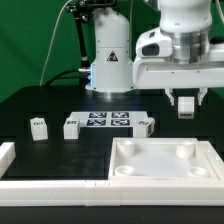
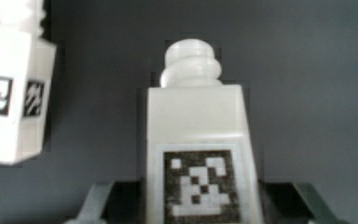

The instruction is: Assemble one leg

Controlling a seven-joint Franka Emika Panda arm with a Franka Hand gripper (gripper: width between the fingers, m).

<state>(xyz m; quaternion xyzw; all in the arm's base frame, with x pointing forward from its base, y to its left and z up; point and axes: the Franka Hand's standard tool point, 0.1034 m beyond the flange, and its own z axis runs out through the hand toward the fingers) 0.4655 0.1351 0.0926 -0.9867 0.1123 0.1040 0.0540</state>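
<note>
At the exterior view's right | fingers [image 2: 123, 206] pinch the leg [image 2: 202, 120] above the table [image 1: 60, 100] | white panel [image 1: 160, 166] nearby

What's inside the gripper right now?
A small white leg with a black-and-white tag, between the fingers of the gripper, its knobby peg pointing out. Its sides where the fingers meet it are covered, and its other end is cut off in the wrist view.

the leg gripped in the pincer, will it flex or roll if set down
The leg looks a solid block, so probably stiff. Its flat sides should resist rolling. Smooth white faces may slip a little in the pincer.
</note>
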